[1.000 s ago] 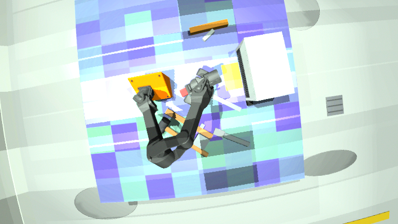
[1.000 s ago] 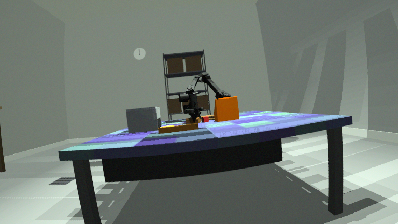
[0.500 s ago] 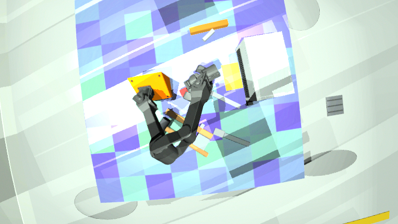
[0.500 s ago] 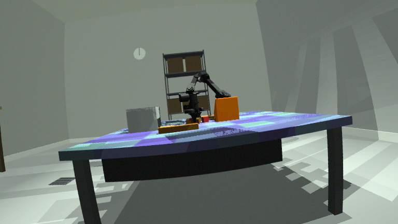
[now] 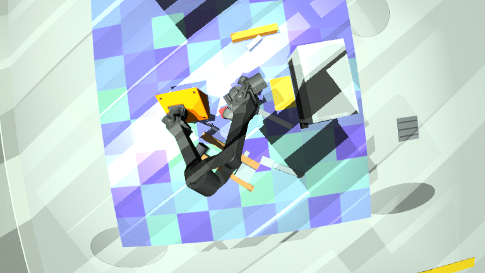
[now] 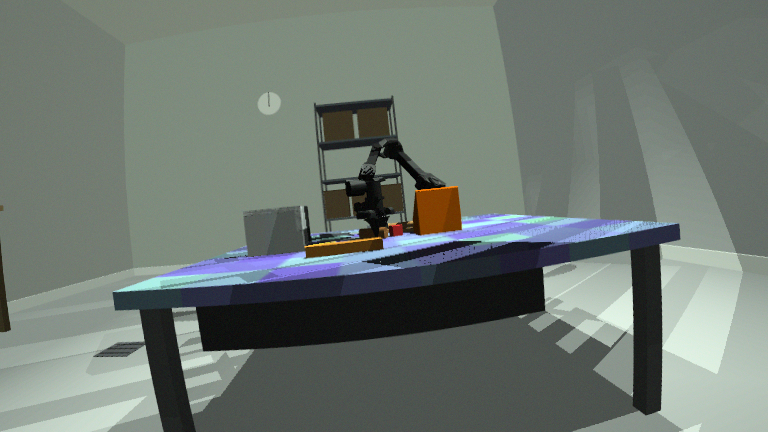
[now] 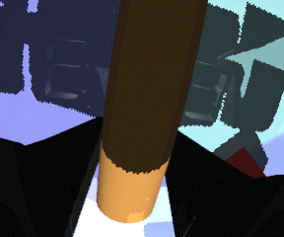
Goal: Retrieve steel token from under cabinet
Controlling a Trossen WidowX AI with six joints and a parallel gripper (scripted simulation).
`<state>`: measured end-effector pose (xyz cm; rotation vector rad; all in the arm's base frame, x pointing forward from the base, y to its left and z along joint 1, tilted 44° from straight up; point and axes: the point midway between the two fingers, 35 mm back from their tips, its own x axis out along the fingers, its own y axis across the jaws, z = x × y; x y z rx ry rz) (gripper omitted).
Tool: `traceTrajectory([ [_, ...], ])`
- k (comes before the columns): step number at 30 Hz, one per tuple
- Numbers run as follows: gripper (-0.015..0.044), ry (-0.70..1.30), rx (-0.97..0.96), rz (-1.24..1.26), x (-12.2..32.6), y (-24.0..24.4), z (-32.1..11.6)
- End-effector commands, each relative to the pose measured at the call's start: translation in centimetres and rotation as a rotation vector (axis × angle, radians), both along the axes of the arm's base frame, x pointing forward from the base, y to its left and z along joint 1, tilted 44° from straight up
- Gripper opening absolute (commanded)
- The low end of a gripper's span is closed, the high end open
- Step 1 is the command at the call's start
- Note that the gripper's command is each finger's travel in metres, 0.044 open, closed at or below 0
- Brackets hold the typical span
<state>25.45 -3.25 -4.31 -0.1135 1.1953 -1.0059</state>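
The grey-white cabinet [image 5: 338, 84] [image 6: 274, 232] stands at the right in the top view, its dark slotted side [image 5: 297, 91] facing the yellow marked area [image 5: 281, 93]. I cannot make out the token in any view. My gripper [image 6: 376, 230] [image 7: 136, 130] is shut on a round wooden handle [image 7: 132, 193], low over the table, left of the yellow area in the top view. The arm hides its fingertips there. A thin grey shaft [image 5: 275, 119] reaches from beneath it toward the cabinet's near lower corner, below the yellow area in that view.
A red block [image 5: 221, 112] [image 6: 395, 229] lies beside the gripper. An orange box [image 5: 187, 102] [image 6: 437, 211] stands left. Wooden-handled tools [image 5: 250, 160] and a pale strip [image 5: 284, 168] lie below. An orange bar [image 5: 254, 33] [image 6: 344, 246] and a small white block [image 5: 254, 43] lie above.
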Motion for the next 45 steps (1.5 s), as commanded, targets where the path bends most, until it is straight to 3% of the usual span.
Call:
traceTrajectory([
  [1,0.0,-0.001,0.004,0.008,0.2,0.3,0.0],
  [45,0.0,-0.002,0.007,0.008,-0.2,3.9,-3.4],
])
